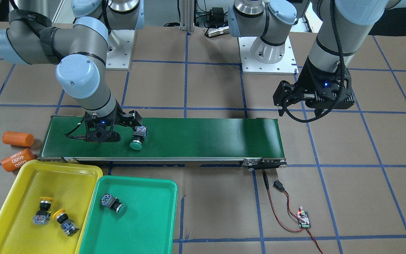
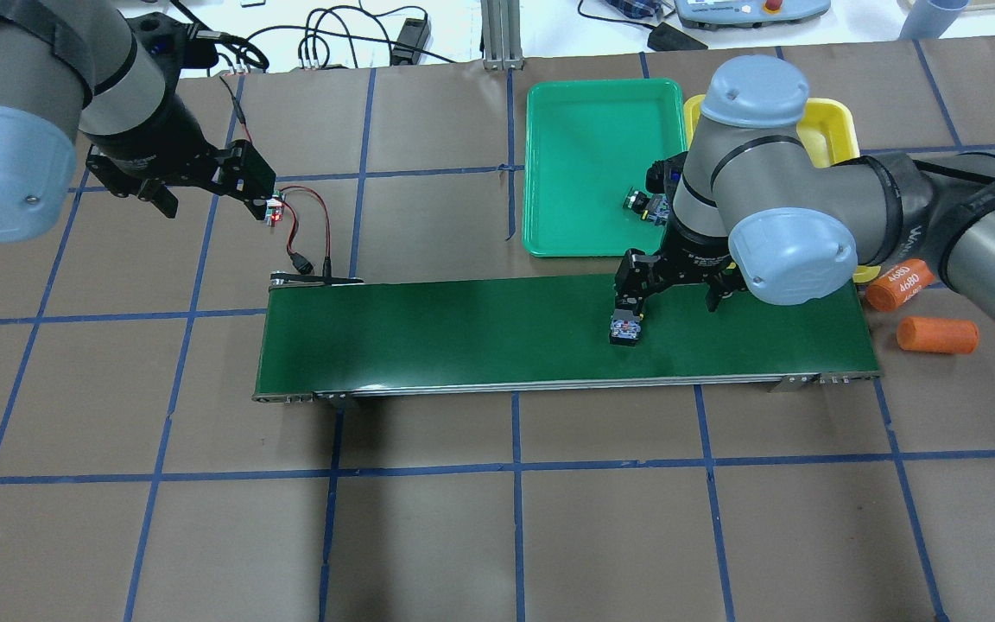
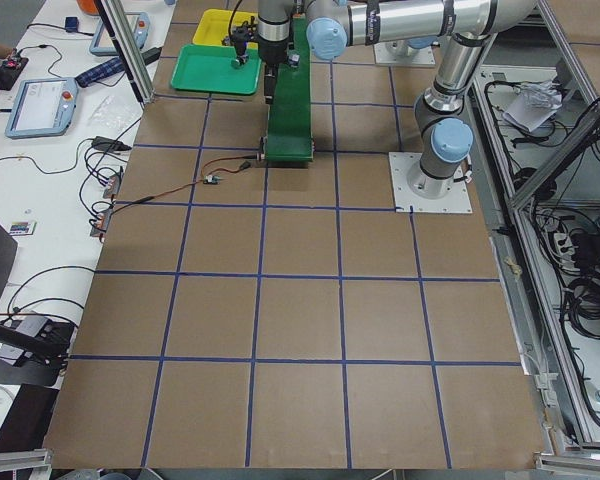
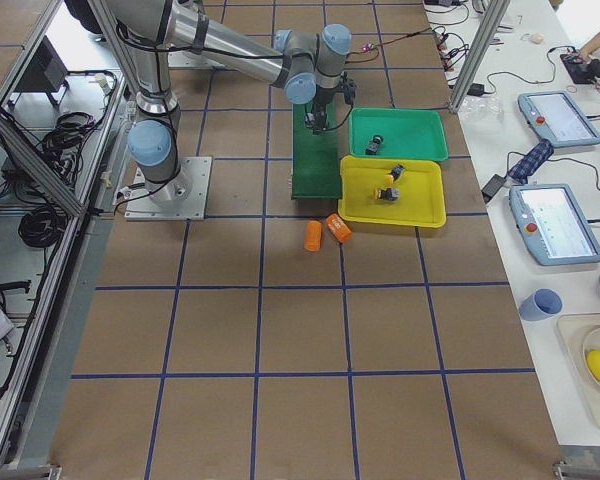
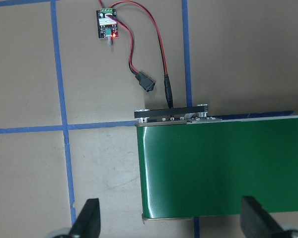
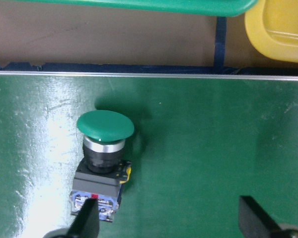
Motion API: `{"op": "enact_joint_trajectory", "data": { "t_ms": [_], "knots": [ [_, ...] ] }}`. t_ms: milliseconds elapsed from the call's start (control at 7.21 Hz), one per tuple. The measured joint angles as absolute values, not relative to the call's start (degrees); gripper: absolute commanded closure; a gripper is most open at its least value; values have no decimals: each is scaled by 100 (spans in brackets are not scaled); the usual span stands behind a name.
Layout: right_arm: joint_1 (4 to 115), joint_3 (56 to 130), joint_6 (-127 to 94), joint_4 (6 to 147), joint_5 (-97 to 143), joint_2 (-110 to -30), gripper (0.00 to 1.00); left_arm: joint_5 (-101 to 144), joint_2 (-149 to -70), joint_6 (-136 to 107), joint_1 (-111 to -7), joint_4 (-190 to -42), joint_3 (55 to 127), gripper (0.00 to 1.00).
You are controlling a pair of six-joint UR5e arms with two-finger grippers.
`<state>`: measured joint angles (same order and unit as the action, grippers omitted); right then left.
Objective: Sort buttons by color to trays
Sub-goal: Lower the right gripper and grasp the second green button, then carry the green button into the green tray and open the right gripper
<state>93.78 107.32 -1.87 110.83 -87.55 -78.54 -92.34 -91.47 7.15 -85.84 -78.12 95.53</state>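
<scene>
A green button (image 1: 139, 139) (image 6: 105, 148) lies on its side on the dark-green belt, its cap toward the trays. My right gripper (image 2: 668, 307) (image 6: 169, 223) hovers open over it, with one fingertip (image 6: 85, 220) at the button's grey base and the other well clear. The green tray (image 1: 143, 218) holds one green button (image 1: 113, 204). Two yellow buttons (image 1: 44, 208) (image 1: 65, 220) lie in the yellow tray (image 1: 19, 190). My left gripper (image 1: 312, 106) (image 5: 169, 223) hangs open and empty above the belt's other end.
The long conveyor belt (image 1: 206, 137) runs across the table's middle. Two orange cylinders (image 1: 18, 138) (image 1: 18, 159) lie beside the belt's end near the yellow tray. A small circuit board (image 1: 303, 218) with red wires lies on the table off the opposite end.
</scene>
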Motion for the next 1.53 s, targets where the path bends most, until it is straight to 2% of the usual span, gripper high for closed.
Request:
{"op": "enact_joint_trajectory", "data": {
  "t_ms": [694, 833, 971, 1110, 1249, 1388, 1526],
  "knots": [
    [9404, 10769, -308, 11025, -8749, -7759, 0, -9222, -9171, 712, -8587, -7731, 9559, 0],
    [9404, 10797, -335, 11020, -8747, -7701, 7, -9222, -9176, 708, -8587, -7718, 9559, 0],
    [9404, 10811, -352, 11030, -8744, -7657, 31, -9218, -9178, 704, -8587, -7710, 9557, 0],
    [9404, 10815, -358, 11058, -8740, -7604, 64, -9218, -9181, 707, -8587, -7704, 9555, 0],
    [9404, 10808, -353, 11080, -8739, -7554, 79, -9219, -9182, 710, -8587, -7701, 9554, 0],
    [9404, 10785, -350, 11093, -8743, -7534, 85, -9218, -9180, 711, -8587, -7700, 9554, 0],
    [9404, 10755, -352, 11100, -8750, -7528, 85, -9214, -9177, 712, -8587, -7699, 9554, 0]
  ]
}}
